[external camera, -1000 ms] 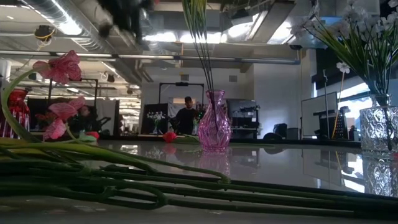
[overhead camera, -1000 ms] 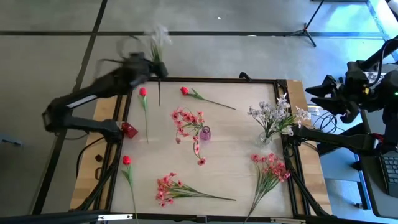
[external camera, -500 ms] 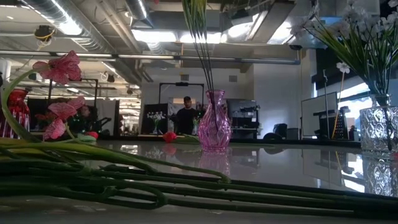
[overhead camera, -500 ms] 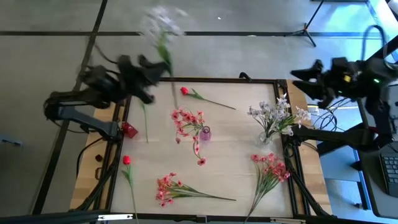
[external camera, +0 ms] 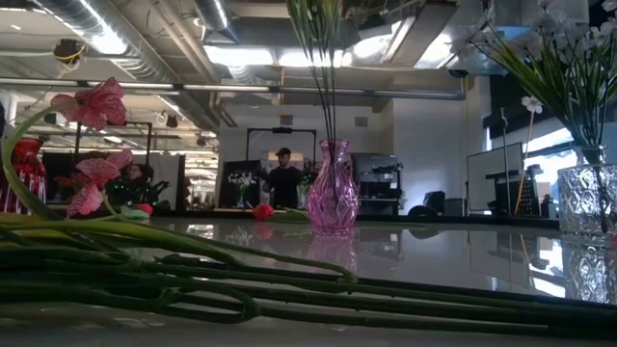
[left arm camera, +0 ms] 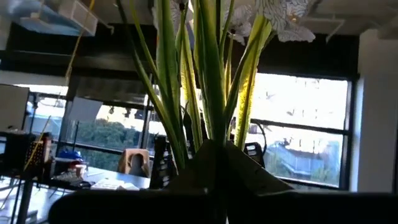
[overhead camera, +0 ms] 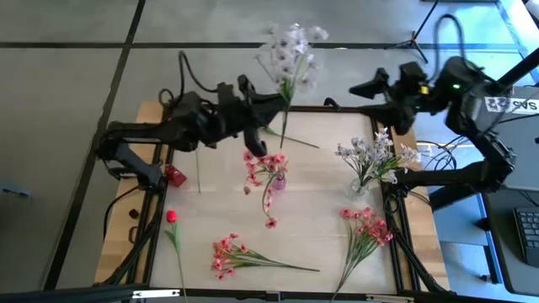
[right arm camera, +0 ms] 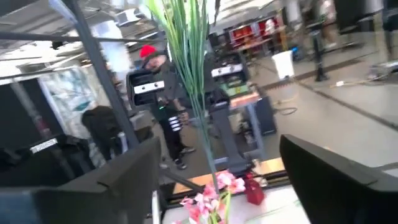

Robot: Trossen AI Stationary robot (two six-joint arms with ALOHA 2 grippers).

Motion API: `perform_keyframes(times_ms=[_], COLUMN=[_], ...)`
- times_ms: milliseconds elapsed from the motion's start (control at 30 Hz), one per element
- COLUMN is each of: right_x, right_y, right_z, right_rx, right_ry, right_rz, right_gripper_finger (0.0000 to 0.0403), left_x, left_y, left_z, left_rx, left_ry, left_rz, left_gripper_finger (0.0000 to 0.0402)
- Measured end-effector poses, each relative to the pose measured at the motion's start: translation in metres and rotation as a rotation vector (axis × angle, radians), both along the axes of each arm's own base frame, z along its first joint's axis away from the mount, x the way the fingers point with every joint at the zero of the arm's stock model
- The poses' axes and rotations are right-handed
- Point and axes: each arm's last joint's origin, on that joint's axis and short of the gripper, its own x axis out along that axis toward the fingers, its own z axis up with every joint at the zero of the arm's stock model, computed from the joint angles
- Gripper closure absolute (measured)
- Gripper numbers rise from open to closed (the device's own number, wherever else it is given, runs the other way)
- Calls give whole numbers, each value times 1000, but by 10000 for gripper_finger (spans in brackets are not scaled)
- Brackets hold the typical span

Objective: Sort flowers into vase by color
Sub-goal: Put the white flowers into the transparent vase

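Note:
My left gripper [overhead camera: 271, 103] is over the table's far edge, shut on a white flower spray [overhead camera: 290, 50] whose blossoms are raised well above the table. My right gripper [overhead camera: 364, 87] hangs open to the right of the spray, near the far right corner, touching nothing. In the right wrist view the spray's green stems [right arm camera: 186, 62] rise between the open fingers, farther off. A pink vase [overhead camera: 277, 179] at mid-table holds pink blossoms [overhead camera: 261, 164]. A clear vase [overhead camera: 360, 187] on the right holds white flowers [overhead camera: 375, 156]. My left gripper pinches the white spray's bundle of green stems [left arm camera: 211, 118] between its two fingers [left arm camera: 186, 180], coming from the table's left. The spray is lifted clear and stands nearly upright. Blossoms are above the fingers, and the stem end [overhead camera: 281, 139] hangs below them.
Loose flowers lie on the table: pink sprays near the front [overhead camera: 232, 252] and front right [overhead camera: 366, 227], a red bud at front left [overhead camera: 172, 217], and thin stems at the far side [overhead camera: 295, 139]. A red vase [overhead camera: 175, 176] stands at the left edge. People stand beyond the table [external camera: 282, 178].
My left gripper has carried the white spray from the table's far left corner rightward along the far edge to about the middle, and the spray stays upright in its hold. My right arm has swung from beyond the table's right edge leftward toward the spray.

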Motion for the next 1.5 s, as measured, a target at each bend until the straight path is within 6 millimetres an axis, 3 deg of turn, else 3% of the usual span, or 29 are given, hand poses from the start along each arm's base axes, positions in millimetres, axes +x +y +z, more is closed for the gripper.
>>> perform_keyframes(times_ms=[133,300,600,933,1133,1333,1500], right_x=[13,17,29,56,65,77,80], right_y=[-6,-8,-15,-29,-34,-40,-40], right_z=[-3,-4,6,-6,-12,-18,-21], right_rx=[24,30,-17,9,23,34,28], right_ry=[18,16,-101,-46,-19,10,24], right_rz=[20,21,-7,-30,-40,-23,17], right_gripper_finger=[43,36,36,43,123,262,380], left_x=[10,10,50,77,79,79,83], left_y=[4,6,27,50,55,57,55], left_z=[4,5,-31,-57,-59,-61,-66], left_rx=[10,6,-42,-71,-94,-97,-122], left_ry=[25,18,124,113,114,130,145], left_rz=[-5,0,31,4,6,13,27], left_gripper_finger=[395,395,395,395,394,392,362])
